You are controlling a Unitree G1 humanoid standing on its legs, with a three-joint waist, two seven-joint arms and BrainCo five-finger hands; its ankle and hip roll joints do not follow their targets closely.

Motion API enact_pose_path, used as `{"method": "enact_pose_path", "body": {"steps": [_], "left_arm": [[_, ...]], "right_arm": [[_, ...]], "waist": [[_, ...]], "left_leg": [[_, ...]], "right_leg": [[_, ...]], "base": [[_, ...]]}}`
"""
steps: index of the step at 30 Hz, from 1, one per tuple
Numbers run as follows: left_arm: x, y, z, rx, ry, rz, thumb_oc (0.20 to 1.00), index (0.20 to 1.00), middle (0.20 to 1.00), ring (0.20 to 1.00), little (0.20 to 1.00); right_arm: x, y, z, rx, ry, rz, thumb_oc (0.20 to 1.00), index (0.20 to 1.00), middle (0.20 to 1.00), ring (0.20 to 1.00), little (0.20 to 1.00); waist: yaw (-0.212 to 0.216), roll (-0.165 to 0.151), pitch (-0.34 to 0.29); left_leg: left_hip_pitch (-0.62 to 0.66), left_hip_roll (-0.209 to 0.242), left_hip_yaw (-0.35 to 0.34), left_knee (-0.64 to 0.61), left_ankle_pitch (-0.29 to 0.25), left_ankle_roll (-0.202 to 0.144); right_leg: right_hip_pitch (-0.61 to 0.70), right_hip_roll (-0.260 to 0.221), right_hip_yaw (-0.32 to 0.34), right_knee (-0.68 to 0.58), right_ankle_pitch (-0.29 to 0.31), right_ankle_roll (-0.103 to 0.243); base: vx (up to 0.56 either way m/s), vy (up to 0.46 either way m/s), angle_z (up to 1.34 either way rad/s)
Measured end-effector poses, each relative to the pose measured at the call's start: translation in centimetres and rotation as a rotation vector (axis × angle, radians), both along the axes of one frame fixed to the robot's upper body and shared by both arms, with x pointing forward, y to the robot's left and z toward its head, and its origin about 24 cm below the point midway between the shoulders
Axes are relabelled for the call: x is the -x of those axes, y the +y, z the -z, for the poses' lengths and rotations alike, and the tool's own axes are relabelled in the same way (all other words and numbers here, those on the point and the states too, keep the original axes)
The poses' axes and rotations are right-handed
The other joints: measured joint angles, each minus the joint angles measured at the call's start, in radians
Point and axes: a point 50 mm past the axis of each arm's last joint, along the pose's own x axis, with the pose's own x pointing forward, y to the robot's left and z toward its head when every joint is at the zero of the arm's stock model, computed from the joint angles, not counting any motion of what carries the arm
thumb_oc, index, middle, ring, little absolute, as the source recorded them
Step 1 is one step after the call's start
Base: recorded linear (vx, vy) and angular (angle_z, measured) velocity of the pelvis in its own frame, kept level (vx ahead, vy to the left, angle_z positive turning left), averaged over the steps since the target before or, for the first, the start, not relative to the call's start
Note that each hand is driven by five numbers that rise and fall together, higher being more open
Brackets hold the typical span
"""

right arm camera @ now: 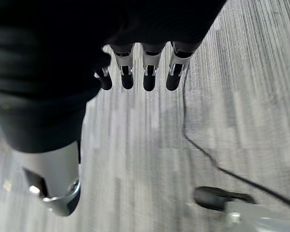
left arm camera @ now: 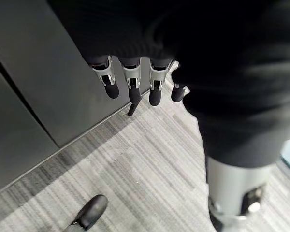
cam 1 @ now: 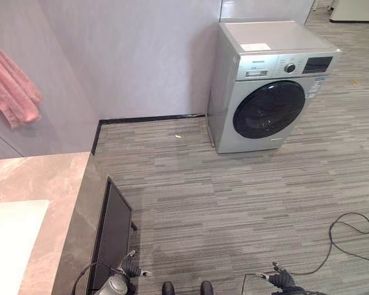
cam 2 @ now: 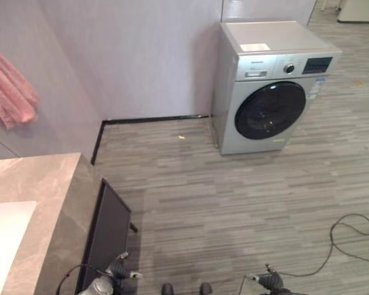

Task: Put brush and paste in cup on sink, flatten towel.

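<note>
Towel [cam 1: 11,83], pink and bunched, hangs on the wall above the marble surface [cam 1: 46,178], past its far edge. Left hand [left arm camera: 130,82] and right hand [right arm camera: 145,72] hang low over the floor [cam 1: 234,203], fingers straight, holding nothing. Washing machine [cam 1: 267,83] stands well apart.

Pink towel, marble counter, grey striped floor.
Towel [cam 1: 11,83] salmon pink, on pale grey wall [cam 1: 129,55] above the counter. Counter [cam 1: 37,178] pinkish-beige marble with veining; white basin [cam 1: 12,239] set in it; dark cabinet front [cam 1: 114,230] beneath. Floor [cam 1: 234,203] grey with fine streaks. Washing machine [cam 1: 267,83] silver-grey, black round door, beyond the counter.
</note>
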Motion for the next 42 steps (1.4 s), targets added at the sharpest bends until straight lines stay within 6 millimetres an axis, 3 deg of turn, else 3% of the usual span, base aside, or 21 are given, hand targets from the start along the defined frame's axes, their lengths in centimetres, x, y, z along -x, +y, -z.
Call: {"method": "enact_pose_path", "body": {"steps": [4, 5, 8, 12, 15, 22, 25, 27, 28, 31, 33, 36, 39, 41, 42], "left_arm": [[-0.4, 0.0, -0.3, 0.022, -0.034, -0.03, 1.0, 1.0, 1.0, 1.0, 1.0], [-1.2, -0.2, -0.7, 0.028, -0.067, -0.022, 1.0, 1.0, 1.0, 1.0, 1.0], [-2.5, -0.3, -1.2, 0.043, -0.104, -0.042, 1.0, 1.0, 1.0, 1.0, 1.0], [-3.7, -0.5, -1.8, 0.045, -0.139, -0.043, 1.0, 1.0, 1.0, 1.0, 1.0], [-4.1, -0.5, -2.0, 0.035, -0.158, -0.048, 1.0, 1.0, 1.0, 1.0, 1.0], [-3.9, -0.8, -1.8, 0.038, -0.147, -0.029, 1.0, 1.0, 1.0, 1.0, 1.0], [-3.9, -0.9, -1.9, 0.045, -0.158, -0.028, 1.0, 1.0, 1.0, 1.0, 1.0], [-4.7, -1.6, -2.6, 0.069, -0.202, 0.002, 1.0, 1.0, 1.0, 1.0, 1.0], [-5.1, -2.4, -3.0, 0.089, -0.227, 0.039, 1.0, 1.0, 1.0, 1.0, 1.0], [-6.1, -3.0, -4.2, 0.125, -0.295, 0.084, 1.0, 1.0, 1.0, 1.0, 1.0], [-6.3, -3.0, -4.9, 0.137, -0.332, 0.118, 1.0, 1.0, 1.0, 1.0, 1.0], [-6.0, -2.7, -4.6, 0.132, -0.311, 0.125, 1.0, 1.0, 1.0, 1.0, 1.0], [-4.8, -2.4, -3.4, 0.121, -0.242, 0.102, 1.0, 1.0, 1.0, 1.0, 1.0], [-4.2, -2.1, -2.8, 0.11, -0.205, 0.086, 1.0, 1.0, 1.0, 1.0, 1.0], [-3.9, -2.1, -2.6, 0.108, -0.192, 0.076, 1.0, 1.0, 1.0, 1.0, 1.0]], "right_arm": [[0.3, -0.3, -0.1, -0.01, -0.021, 0.042, 1.0, 1.0, 1.0, 1.0, 1.0], [-0.5, -0.3, -0.4, -0.006, -0.043, 0.032, 1.0, 1.0, 1.0, 1.0, 1.0], [-2.7, -0.1, -1.0, -0.003, -0.093, 0.005, 1.0, 1.0, 1.0, 1.0, 1.0], [-3.4, -0.3, -1.3, 0.01, -0.115, 0.001, 1.0, 1.0, 1.0, 1.0, 1.0], [-3.2, -0.5, -1.3, 0.025, -0.11, 0.011, 1.0, 1.0, 1.0, 1.0, 1.0], [-3.9, -0.3, -1.3, 0.059, -0.096, -0.037, 1.0, 1.0, 1.0, 1.0, 1.0], [-4.8, 0.1, -1.5, 0.059, -0.115, -0.066, 1.0, 1.0, 1.0, 1.0, 1.0], [-4.9, 0.1, -1.6, 0.06, -0.123, -0.074, 1.0, 1.0, 1.0, 1.0, 1.0], [-5.1, 0.0, -1.8, 0.063, -0.129, -0.074, 1.0, 1.0, 1.0, 1.0, 1.0], [-5.9, 0.4, -2.3, 0.053, -0.175, -0.09, 1.0, 1.0, 1.0, 1.0, 1.0], [-6.5, 0.7, -2.6, 0.044, -0.2, -0.104, 1.0, 1.0, 1.0, 1.0, 1.0], [-6.3, 0.8, -2.5, 0.077, -0.174, -0.172, 1.0, 1.0, 1.0, 1.0, 1.0], [-7.1, 0.8, -2.9, 0.118, -0.185, -0.227, 1.0, 1.0, 1.0, 1.0, 1.0], [-7.7, 0.9, -3.3, 0.118, -0.211, -0.231, 1.0, 1.0, 1.0, 1.0, 1.0], [-7.1, 0.8, -3.0, 0.111, -0.197, -0.216, 1.0, 1.0, 1.0, 1.0, 1.0]], "waist": [[-0.001, -0.013, 0.012], [0.001, -0.027, 0.034], [0.003, -0.051, 0.067], [0.002, -0.054, 0.091], [0.002, -0.05, 0.091], [0.003, -0.049, 0.093], [0.006, -0.042, 0.09], [0.011, -0.034, 0.091], [0.028, -0.022, 0.101], [0.029, -0.003, 0.112], [0.025, 0.004, 0.114], [0.024, 0.001, 0.115], [0.004, -0.01, 0.118], [0.001, -0.019, 0.116], [-0.003, -0.033, 0.103]], "left_leg": [[-0.035, 0.012, -0.007, 0.078, -0.022, -0.018], [-0.07, 0.018, -0.01, 0.147, -0.053, -0.027], [-0.133, 0.018, -0.003, 0.274, -0.106, -0.023], [-0.166, 0.016, -0.003, 0.391, -0.171, -0.005], [-0.197, 0.017, -0.001, 0.438, -0.186, 0.004], [-0.205, 0.012, 0.003, 0.43, -0.202, 0.015], [-0.202, 0.002, 0.01, 0.399, -0.198, 0.017], [-0.192, -0.032, 0.003, 0.355, -0.189, 0.045], [-0.135, -0.044, 0.018, 0.284, -0.156, 0.057], [-0.094, -0.05, 0.019, 0.246, -0.156, 0.072], [-0.059, -0.058, 0.029, 0.216, -0.156, 0.1], [-0.042, -0.067, 0.029, 0.196, -0.169, 0.126], [-0.015, -0.056, 0.042, 0.174, -0.187, 0.114], [0.002, -0.049, 0.05, 0.177, -0.205, 0.082], [0.012, -0.046, 0.029, 0.202, -0.23, 0.056]], "right_leg": [[-0.053, 0.008, -0.022, 0.112, -0.062, -0.02], [-0.123, 0.007, -0.025, 0.253, -0.132, -0.031], [-0.208, -0.009, -0.028, 0.425, -0.214, -0.048], [-0.24, -0.025, -0.042, 0.553, -0.281, -0.05], [-0.251, -0.03, -0.052, 0.581, -0.297, -0.046], [-0.253, -0.037, -0.056, 0.567, -0.287, -0.031], [-0.251, -0.047, -0.051, 0.534, -0.272, -0.007], [-0.251, -0.065, -0.053, 0.53, -0.246, 0.022], [-0.265, -0.08, -0.052, 0.583, -0.205, 0.088], [-0.313, -0.097, -0.044, 0.714, -0.16, 0.137], [-0.365, -0.119, -0.051, 0.795, -0.143, 0.131], [-0.393, -0.12, -0.053, 0.741, -0.152, 0.118], [-0.449, -0.147, -0.133, 0.559, -0.128, 0.109], [-0.462, -0.137, -0.124, 0.497, -0.076, 0.114], [-0.435, -0.124, -0.102, 0.451, -0.034, 0.112]], "base": [[-0.02, -0.102, 0.1], [-0.04, -0.091, 0.01], [0.01, -0.036, 0.01], [0.01, 0.019, 0.1], [0.02, 0.092, 0.17], [0.04, 0.138, 0.03], [0.06, 0.199, -0.03], [0.09, 0.262, 0.05], [0.06, 0.222, -0.11], [0.11, 0.139, -0.2], [0.13, 0.015, -0.16], [0.18, -0.022, -0.07], [0.34, -0.133, -0.07], [0.36, -0.274, -0.06], [0.24, -0.205, 0.32]]}}
